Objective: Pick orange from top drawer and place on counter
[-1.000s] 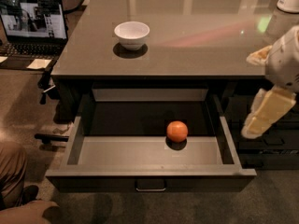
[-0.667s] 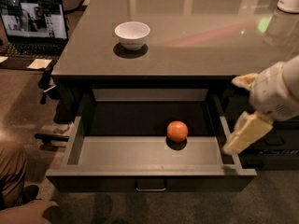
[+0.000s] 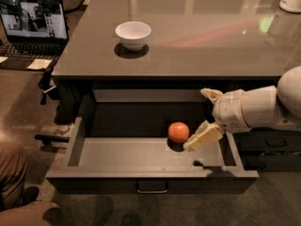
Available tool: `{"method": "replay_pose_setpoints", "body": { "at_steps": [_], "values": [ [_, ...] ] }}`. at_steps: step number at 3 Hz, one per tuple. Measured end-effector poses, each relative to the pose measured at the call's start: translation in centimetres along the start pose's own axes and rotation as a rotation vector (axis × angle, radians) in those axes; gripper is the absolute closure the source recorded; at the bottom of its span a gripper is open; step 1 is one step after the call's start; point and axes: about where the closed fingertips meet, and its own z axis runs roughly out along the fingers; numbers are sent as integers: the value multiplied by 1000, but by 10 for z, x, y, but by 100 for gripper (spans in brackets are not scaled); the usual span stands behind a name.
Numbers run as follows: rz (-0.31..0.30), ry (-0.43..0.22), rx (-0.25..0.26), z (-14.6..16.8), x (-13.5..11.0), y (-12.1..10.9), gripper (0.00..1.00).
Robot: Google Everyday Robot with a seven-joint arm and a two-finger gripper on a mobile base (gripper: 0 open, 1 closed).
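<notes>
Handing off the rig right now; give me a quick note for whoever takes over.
Hand: open, in the top drawer at its right end, lower finger right beside the orange; contact unclear.
Orange: on the drawer floor, right of centre, not gripped.
Counter: holds a white bowl, no orange.
Done: drawer open, hand at the fruit.
Left: grasp orange, lift, place on counter.

The tool (image 3: 197,120) has swung left into the top drawer (image 3: 122,152), just beside the orange (image 3: 178,132).
</notes>
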Motion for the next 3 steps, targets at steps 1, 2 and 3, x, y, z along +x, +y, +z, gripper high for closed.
{"method": "replay_pose_setpoints", "body": {
  "at_steps": [1,2,3],
  "values": [
    [14,-75,87,35,-5,-32,0],
    [18,-82,153,36,-5,-49,0],
    [18,-82,153,36,-5,-49,0]
  ]
}}
